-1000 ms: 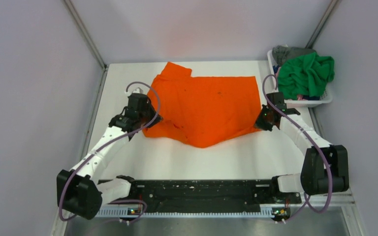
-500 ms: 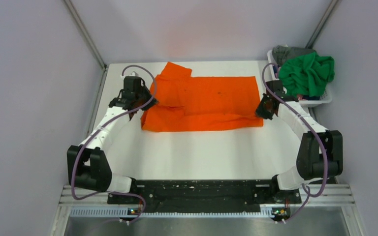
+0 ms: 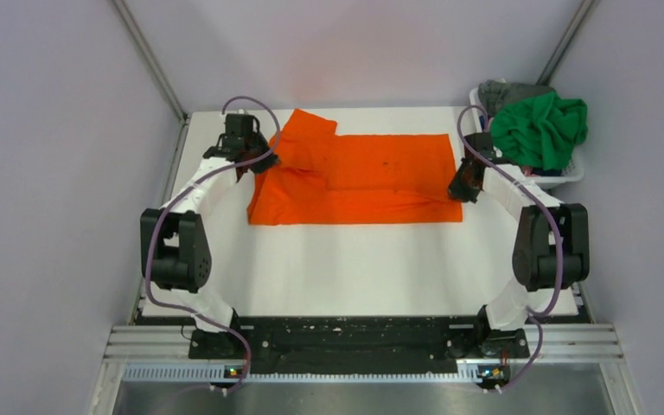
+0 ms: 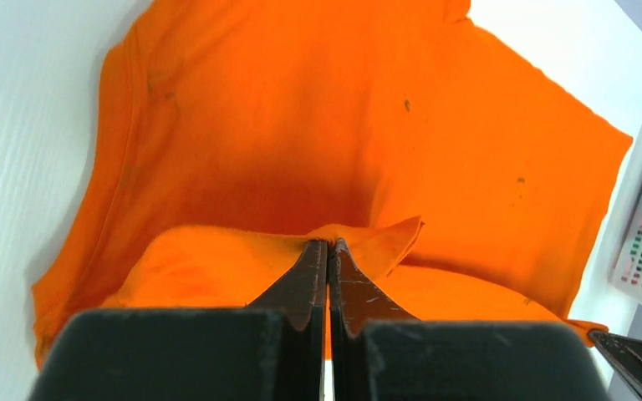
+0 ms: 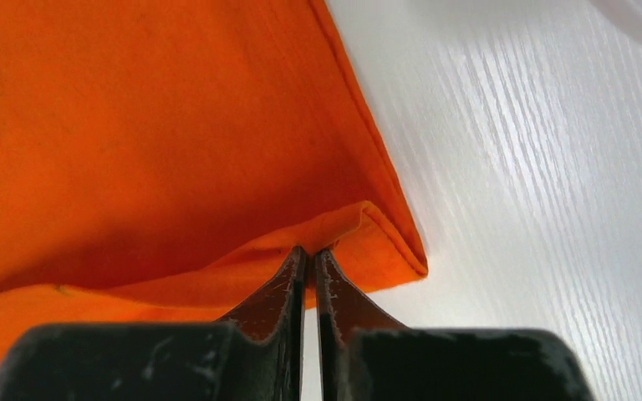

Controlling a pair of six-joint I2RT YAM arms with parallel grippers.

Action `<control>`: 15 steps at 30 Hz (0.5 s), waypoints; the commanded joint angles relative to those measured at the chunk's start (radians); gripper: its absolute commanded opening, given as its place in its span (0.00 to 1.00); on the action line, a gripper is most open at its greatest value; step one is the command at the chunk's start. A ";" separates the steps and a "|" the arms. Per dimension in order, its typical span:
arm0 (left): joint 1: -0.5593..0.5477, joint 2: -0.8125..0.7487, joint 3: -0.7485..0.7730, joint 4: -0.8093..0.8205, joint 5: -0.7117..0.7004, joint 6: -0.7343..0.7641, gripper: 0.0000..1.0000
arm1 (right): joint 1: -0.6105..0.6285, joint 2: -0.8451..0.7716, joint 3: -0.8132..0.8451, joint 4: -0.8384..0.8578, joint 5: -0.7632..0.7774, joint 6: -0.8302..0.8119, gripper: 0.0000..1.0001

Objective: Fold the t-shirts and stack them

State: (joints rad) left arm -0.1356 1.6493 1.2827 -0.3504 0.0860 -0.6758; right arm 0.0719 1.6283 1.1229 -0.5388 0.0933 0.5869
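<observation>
Both grippers are pinching cloth. The left gripper is clamping its closed jaws on a raised fold of the bright orange, dark-specked cloth t-shirt near its left sleeve. The right gripper is nipping the doubled hem at the shirt's right edge. The shirt is lying across the far half of the white table, its near part turned over the rest. The first lengthwise fold seems to be going down, unreleased. A bright green cloth t-shirt and a grey cloth t-shirt are sitting crumpled in the white slatted plastic basket at far right, awaiting folding; no stack is showing.
</observation>
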 commanded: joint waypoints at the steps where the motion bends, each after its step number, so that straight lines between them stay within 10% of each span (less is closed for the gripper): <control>1: 0.021 0.117 0.139 0.007 -0.001 0.013 0.02 | -0.033 0.093 0.097 0.036 0.037 0.025 0.18; 2: 0.024 0.147 0.168 0.005 -0.007 0.012 0.19 | -0.036 0.110 0.122 0.038 0.055 0.027 0.37; 4: 0.035 0.210 0.247 -0.012 -0.062 0.005 0.91 | -0.038 0.137 0.208 0.016 0.110 0.035 0.51; 9: 0.057 0.270 0.439 -0.138 0.042 -0.032 0.99 | -0.033 0.084 0.253 -0.025 0.135 0.012 0.68; 15: 0.019 0.158 0.144 0.012 0.196 -0.056 0.99 | 0.052 -0.079 -0.025 0.188 -0.024 -0.041 0.98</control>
State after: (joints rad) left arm -0.0837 1.8927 1.5707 -0.3874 0.1543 -0.7082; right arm 0.0654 1.6455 1.2304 -0.4767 0.1825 0.5907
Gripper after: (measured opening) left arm 0.986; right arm 0.905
